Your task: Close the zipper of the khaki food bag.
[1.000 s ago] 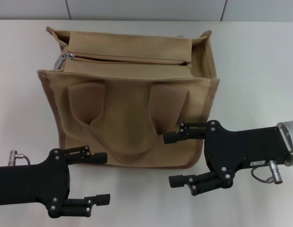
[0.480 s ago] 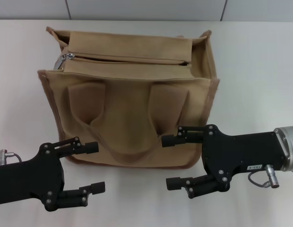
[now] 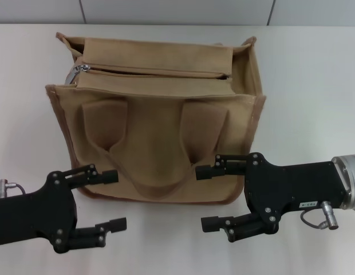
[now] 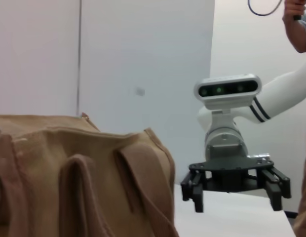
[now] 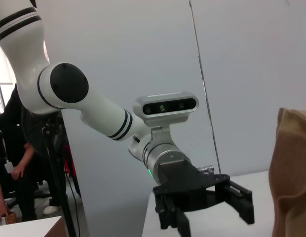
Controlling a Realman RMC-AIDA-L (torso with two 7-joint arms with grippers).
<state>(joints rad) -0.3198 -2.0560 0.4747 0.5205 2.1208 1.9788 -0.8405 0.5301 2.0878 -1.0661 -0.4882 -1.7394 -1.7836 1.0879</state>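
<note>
The khaki food bag (image 3: 157, 134) stands on the white table, one loop handle lying down the near side. Its zipper (image 3: 154, 72) runs along the top panel and gapes dark along its length, with the silver pull tab (image 3: 78, 70) at the left end. My left gripper (image 3: 113, 200) is open, low at the bag's near left corner. My right gripper (image 3: 207, 197) is open at the bag's near right corner, its upper finger over the bag's lower edge. The bag also shows in the left wrist view (image 4: 79, 182) and at the edge of the right wrist view (image 5: 293, 173).
The white table (image 3: 309, 91) stretches around the bag, with a grey wall behind. The left wrist view shows my right gripper (image 4: 235, 186) beside the bag; the right wrist view shows my left gripper (image 5: 202, 205). People stand beyond the table.
My left gripper has drawn back toward the left and slightly up in the view. My right gripper has shifted a little left and down. The bag has not moved.
</note>
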